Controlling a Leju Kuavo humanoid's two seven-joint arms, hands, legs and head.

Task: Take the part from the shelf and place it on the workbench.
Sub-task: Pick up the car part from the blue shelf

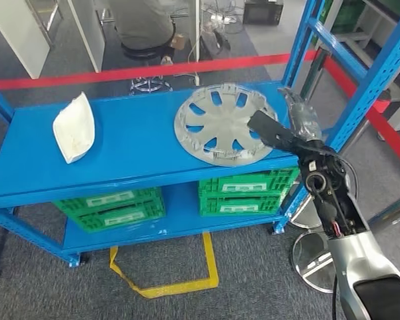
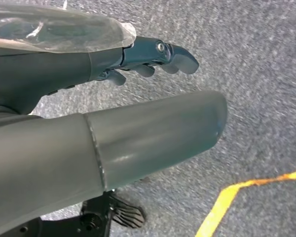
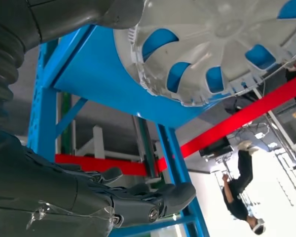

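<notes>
Head view: my right hand [image 1: 276, 133] reaches in from the lower right of the frame, its dark thumb stretched flat over the right edge of the hubcap [image 1: 223, 124]. The fingers lie apart and straight; I cannot tell whether the thumb touches the rim or hangs just above it, and the hand holds nothing. The hubcap, a silver part with spoke cut-outs, lies flat on the top board of the blue shelf [image 1: 127, 143], right of centre, its near rim close to the front edge. A white part [image 1: 74, 127] sits at the left of the same board, well apart from the hubcap. Two stacks of green crates [image 1: 113, 208] [image 1: 246, 190] stand on the lower board. Yellow tape [image 1: 164, 283] marks the grey carpet in front, and a red line [image 1: 137, 71] runs behind the shelf. A seated person [image 1: 143, 23] shows at the top of the frame.

In the right wrist view the hubcap [image 3: 221, 44] fills the upper part of the frame, with my thumb above it and my fingers [image 3: 150, 197] at the bottom, spread out in the air beside a blue post [image 3: 178, 168].

In the left wrist view my left hand [image 2: 146, 57] hangs over the carpet, thumb and fingers extended and apart, holding nothing, with a yellow stripe [image 2: 243, 192] at the lower right.
</notes>
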